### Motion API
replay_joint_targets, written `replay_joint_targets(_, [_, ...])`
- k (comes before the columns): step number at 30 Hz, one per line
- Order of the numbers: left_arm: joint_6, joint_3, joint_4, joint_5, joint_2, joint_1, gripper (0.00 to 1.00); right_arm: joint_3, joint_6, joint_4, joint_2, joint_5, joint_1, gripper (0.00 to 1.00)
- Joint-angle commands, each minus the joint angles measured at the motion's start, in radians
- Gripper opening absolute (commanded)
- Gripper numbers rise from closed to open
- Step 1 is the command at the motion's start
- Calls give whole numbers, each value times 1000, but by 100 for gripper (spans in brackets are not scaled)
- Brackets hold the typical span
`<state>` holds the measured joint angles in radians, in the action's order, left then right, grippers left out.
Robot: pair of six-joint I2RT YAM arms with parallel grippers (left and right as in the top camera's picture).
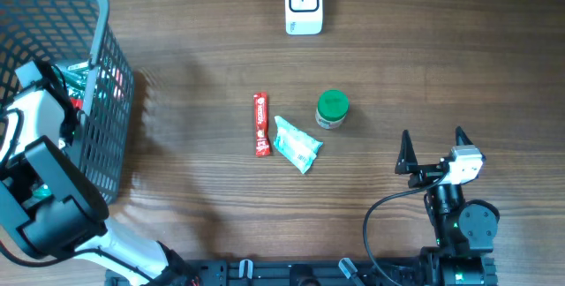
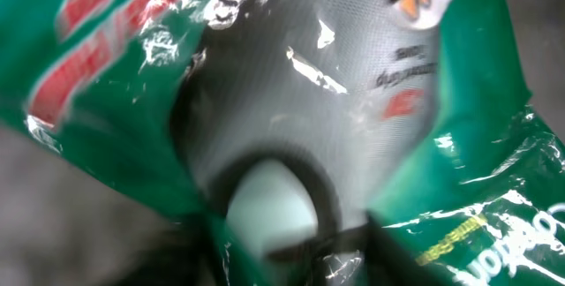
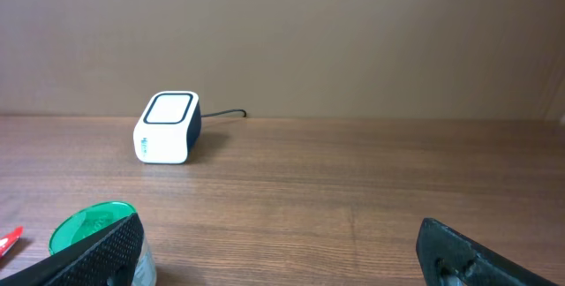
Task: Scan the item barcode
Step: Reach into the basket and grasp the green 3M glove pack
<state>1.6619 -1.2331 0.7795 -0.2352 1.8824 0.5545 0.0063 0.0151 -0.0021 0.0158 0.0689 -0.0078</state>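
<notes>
The white barcode scanner [image 1: 303, 3] stands at the table's far edge and also shows in the right wrist view [image 3: 168, 127]. My left gripper [image 1: 78, 92] reaches down into the grey wire basket [image 1: 106, 21]. Its camera is filled by a shiny green and grey packet [image 2: 353, 74], very close and blurred. The dark fingers [image 2: 388, 251] press against the packet at the frame's bottom, and I cannot make out whether they grip it. My right gripper [image 1: 433, 149] [image 3: 278, 233] rests open near the front right, holding nothing.
A red bar [image 1: 261, 124], a teal packet [image 1: 296, 143] and a green-lidded jar [image 1: 332, 109] [image 3: 88, 229] lie mid-table. The jar sits just beyond my right gripper's left finger. The basket holds other packets.
</notes>
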Motion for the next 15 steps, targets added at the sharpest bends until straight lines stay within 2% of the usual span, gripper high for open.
replay_joint_targets(1, [-44, 63, -29, 88, 78, -2, 4, 0, 13, 2, -2, -14, -5, 100])
replay_joint_targets(6, [-193, -19, -27, 89, -29, 0, 4, 0, 13, 2, -2, -14, -5, 100])
replay_joint_targets(10, [-299, -159, -25, 89, -190, 0, 4, 0, 13, 2, -2, -14, -5, 100])
replay_joint_targets(15, [-321, -360, 49, 90, -416, 0, 4, 0, 13, 2, -2, -14, -5, 100])
